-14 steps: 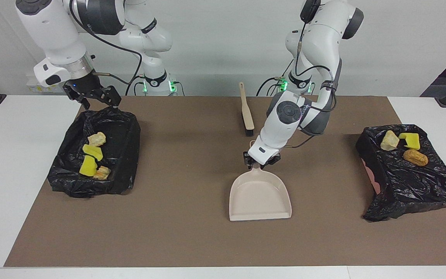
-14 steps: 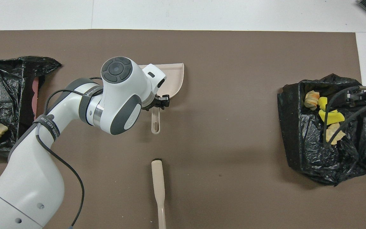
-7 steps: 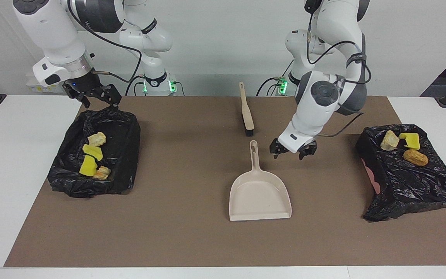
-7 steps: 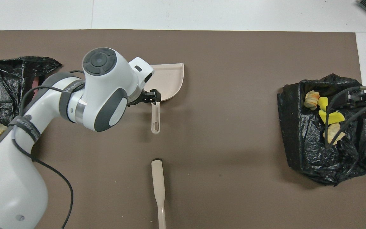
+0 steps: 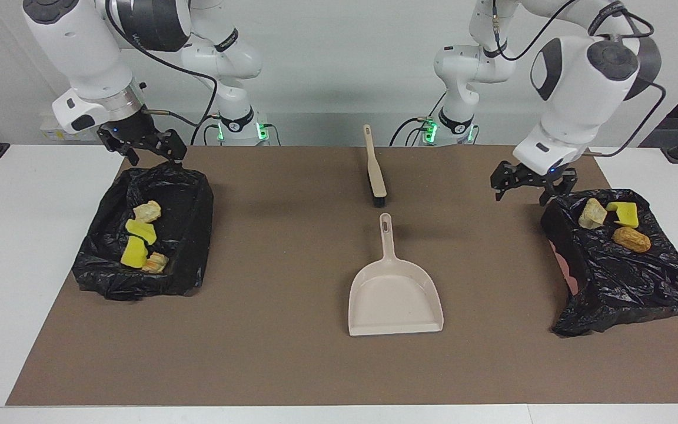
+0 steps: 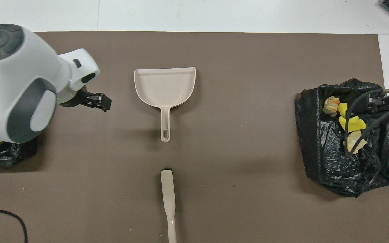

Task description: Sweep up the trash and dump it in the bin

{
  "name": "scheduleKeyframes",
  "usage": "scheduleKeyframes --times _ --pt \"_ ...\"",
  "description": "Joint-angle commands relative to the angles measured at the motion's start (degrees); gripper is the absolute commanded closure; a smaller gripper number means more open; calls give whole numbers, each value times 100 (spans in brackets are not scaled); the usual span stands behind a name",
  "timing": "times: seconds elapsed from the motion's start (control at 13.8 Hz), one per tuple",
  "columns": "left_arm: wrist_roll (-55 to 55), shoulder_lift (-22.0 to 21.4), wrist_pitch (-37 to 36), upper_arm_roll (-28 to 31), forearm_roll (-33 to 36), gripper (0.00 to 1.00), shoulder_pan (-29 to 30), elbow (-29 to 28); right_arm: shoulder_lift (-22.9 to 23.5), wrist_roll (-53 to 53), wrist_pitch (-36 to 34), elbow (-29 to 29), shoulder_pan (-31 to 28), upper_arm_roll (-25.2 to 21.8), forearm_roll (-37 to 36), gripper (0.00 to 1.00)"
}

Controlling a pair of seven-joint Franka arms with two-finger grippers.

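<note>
white tabletop (image 5: pixel 33 235) carries a brown mat (image 5: pixel 292 365) under everything, with a pale wall at the robots' end. at the middle of the mat lies the beige dustpan (image 5: pixel 395 297), flat, its handle pointing at twelve o'clock in the facing view, toward the robots, and nothing touches it. the beige brush (image 5: pixel 374 171) lies nearer to the robots than the dustpan, apart from it, roughly in line with its handle. a black-lined bin (image 5: pixel 145 241) sits toward the right arm's end of the table, at nine o'clock from the dustpan in the facing view, and holds four pieces of the trash (image 5: pixel 142 235): two yellow sponge bits and two pale chunks. a second black-lined bin (image 5: pixel 621 277) sits toward the left arm's end, at three o'clock from the dustpan, with three more pieces on its crumpled liner: a pale chunk (image 5: pixel 592 213), a yellow sponge (image 5: pixel 624 213) and an orange-brown lump (image 5: pixel 631 239). the left gripper (image 5: pixel 527 187) hangs in the air over the mat between that bin and the dustpan, jaws spread and empty. the right gripper (image 5: pixel 148 150) hangs over the other bin, jaws also spread, gripping nothing.
</note>
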Motion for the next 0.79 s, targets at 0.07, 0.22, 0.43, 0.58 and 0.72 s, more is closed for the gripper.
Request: scheduleKeyframes --times 0.07,0.22,0.43,0.58,0.72 --pt "579 -258 -648 359 -89 0 61 310 75 -172 6 111 -24 -2 90 0" --pt "703 -451 -931 456 -194 0 166 407 75 -172 6 111 -24 -3 90 0" --pt "694 -611 -1055 597 -300 0 193 416 75 -172 6 111 -24 -3 90 0" --pt "694 -602 -1037 588 -238 0 184 416 75 -172 6 111 -24 -3 90 0" --pt "694 -628 -1037 562 -238 0 184 416 75 -172 6 111 -24 -3 90 0"
